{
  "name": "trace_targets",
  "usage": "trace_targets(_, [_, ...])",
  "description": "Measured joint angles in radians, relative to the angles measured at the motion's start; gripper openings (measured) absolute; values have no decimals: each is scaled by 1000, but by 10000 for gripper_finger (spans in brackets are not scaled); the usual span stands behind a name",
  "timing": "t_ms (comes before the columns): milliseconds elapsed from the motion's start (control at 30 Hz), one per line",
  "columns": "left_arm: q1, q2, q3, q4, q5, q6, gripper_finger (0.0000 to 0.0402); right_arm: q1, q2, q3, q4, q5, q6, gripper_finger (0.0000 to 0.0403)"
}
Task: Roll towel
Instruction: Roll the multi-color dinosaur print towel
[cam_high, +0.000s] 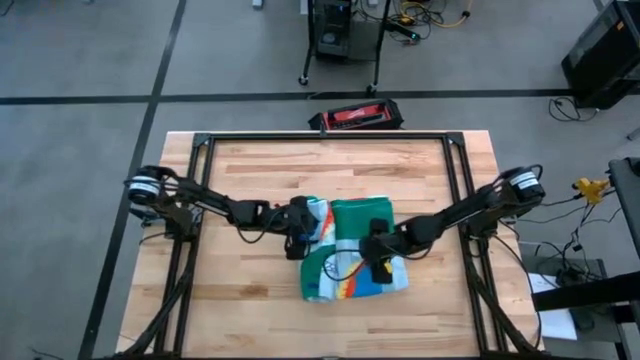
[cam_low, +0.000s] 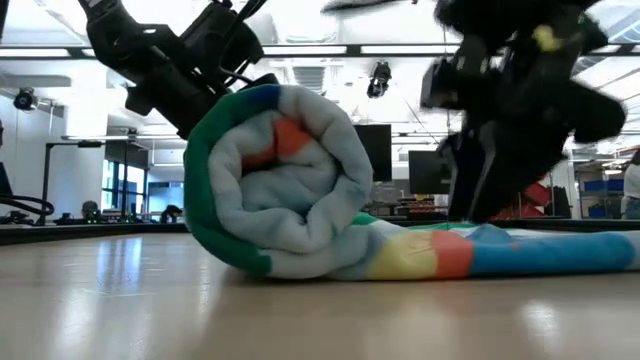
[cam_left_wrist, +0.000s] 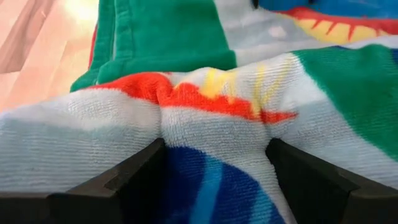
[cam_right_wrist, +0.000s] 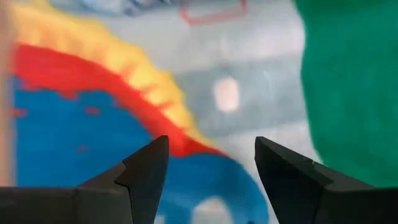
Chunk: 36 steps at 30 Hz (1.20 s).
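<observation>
**Towel partly rolled, left end effector pinching the roll**

The large soft towel (cam_high: 350, 250), green-bordered with a pale striped face printed in red, blue and yellow, lies near the middle of the light wooden plank surface (cam_high: 250, 170). Its left part is wound into a thick roll (cam_low: 280, 180); the low view shows the spiral of pale terry inside a green outer layer, with the rest of the cloth running out flat along the surface to the right.

The left end effector (cam_high: 297, 238) sits at the left edge of the towel, against the roll. In its wrist view the two dark fingers (cam_left_wrist: 134, 180) stand wide, and a fold of the cloth bulges up between them, touching both inner faces: it is clenched on the towel's rolled part.

The right end effector (cam_high: 378, 262) is over the flat portion of the towel, right of the roll. Its wrist view looks straight onto the printed face, with the dark fingers (cam_right_wrist: 146, 174) spread apart and no cloth caught between them: released, hovering close above the fabric.

Beyond the far edge of the surface, a black and red case (cam_high: 357, 117) lies on the grey floor.
</observation>
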Motion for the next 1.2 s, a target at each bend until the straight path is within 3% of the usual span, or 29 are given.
trace_targets(133, [0, 2, 0, 9, 0, 0, 276, -17, -70, -14, -72, 66, -92, 224])
trace_targets(267, [0, 2, -2, 10, -1, 0, 276, -107, -91, -30, -99, 86, -178, 224])
trace_targets(500, [-2, 2, -5, 15, -3, 0, 276, -334, -64, -73, -83, -90, -233, 214])
trace_targets(733, [-2, 2, -9, 17, -4, -4, 276, -498, -72, -119, -81, -85, -119, 210])
trace_targets(1000, [-2, 2, -10, 19, -20, -21, 276, -495, -90, -134, -82, -21, -53, 221])
trace_targets(1200, [-2, 2, -11, 25, -47, -29, 276, -374, -157, -107, 16, -22, -122, 231])
